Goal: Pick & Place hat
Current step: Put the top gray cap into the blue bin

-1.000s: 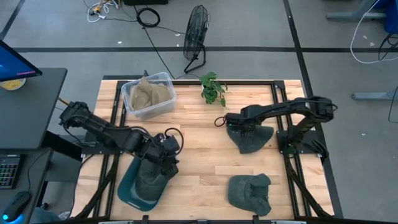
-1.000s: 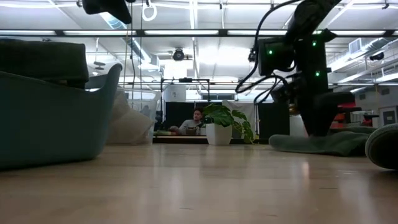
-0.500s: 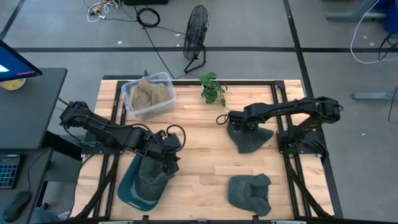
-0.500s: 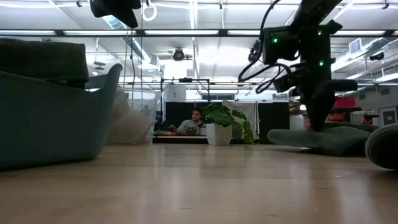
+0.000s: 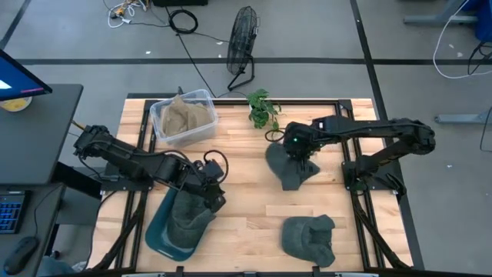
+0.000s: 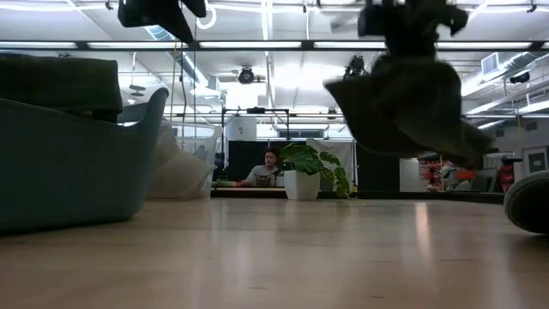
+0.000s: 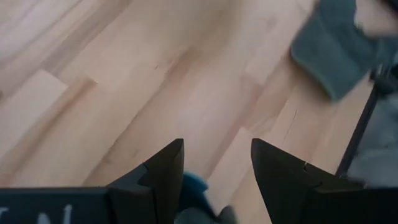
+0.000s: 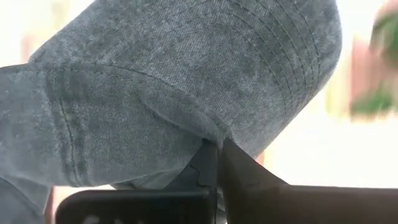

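Observation:
A grey hat (image 5: 290, 169) hangs in the air over the table's middle right, with my right gripper (image 5: 297, 148) shut on it; in the low view the hat (image 6: 403, 99) is well above the wood. My left gripper (image 5: 216, 192) stands open above a teal bin (image 5: 157, 231), which holds another grey hat (image 5: 184, 219). In the left wrist view the left gripper (image 7: 214, 163) has nothing between its fingers. A third grey hat (image 5: 308, 238) lies flat on the table near the front edge. My right gripper pinches a fold of the hat's cloth (image 8: 208, 132) between its two fingers, where the stitched brim meets the crown. The fingers come from above and point down. The hat hangs slack below them, lifted clear of the table.
A clear tub (image 5: 183, 117) with tan cloth stands at the far left of the table, and a small potted plant (image 5: 264, 109) at the far middle. Bare wood (image 5: 246, 192) lies between the two arms. A person (image 6: 271, 168) sits in the room behind.
My right gripper has gone up and toward the table's left with the grey hat. The hat lay flat on the table a second ago and now hangs clear of it, bunched below the fingers.

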`<move>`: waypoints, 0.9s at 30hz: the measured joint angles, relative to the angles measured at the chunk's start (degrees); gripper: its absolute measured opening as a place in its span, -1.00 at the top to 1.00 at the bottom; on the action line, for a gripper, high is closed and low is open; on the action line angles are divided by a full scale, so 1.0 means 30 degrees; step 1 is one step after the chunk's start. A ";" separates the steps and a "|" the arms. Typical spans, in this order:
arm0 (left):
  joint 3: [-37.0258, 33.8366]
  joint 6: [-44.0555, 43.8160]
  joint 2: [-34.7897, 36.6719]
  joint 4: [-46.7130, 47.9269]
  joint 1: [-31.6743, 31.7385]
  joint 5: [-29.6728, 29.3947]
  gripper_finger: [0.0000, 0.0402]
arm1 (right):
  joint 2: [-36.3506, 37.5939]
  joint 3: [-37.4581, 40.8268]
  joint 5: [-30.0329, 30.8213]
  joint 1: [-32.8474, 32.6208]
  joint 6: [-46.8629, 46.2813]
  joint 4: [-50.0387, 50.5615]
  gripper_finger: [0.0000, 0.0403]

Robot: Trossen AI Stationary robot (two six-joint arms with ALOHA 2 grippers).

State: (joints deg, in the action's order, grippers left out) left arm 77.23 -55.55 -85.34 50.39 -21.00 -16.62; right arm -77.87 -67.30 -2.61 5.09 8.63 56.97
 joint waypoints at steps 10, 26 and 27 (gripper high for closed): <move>0.0000 -0.6344 0.0000 -0.1689 0.2701 -0.0050 0.04 | -0.0146 -0.0446 0.5112 -0.4278 0.8988 -0.6429 1.00; 0.0000 -0.4765 0.0000 -0.6743 0.4295 0.0974 0.04 | -0.1758 -0.0415 0.8173 -0.5715 1.0169 -0.6738 1.00; 0.0000 -0.4772 0.0000 -0.6739 0.4302 0.0970 0.04 | -0.1763 -0.0410 0.8174 -0.5715 1.0340 -0.6924 1.00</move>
State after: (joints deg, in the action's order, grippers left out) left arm 77.23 -69.87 -85.34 30.17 -8.10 -13.72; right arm -83.15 -68.53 21.91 -12.05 39.65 36.20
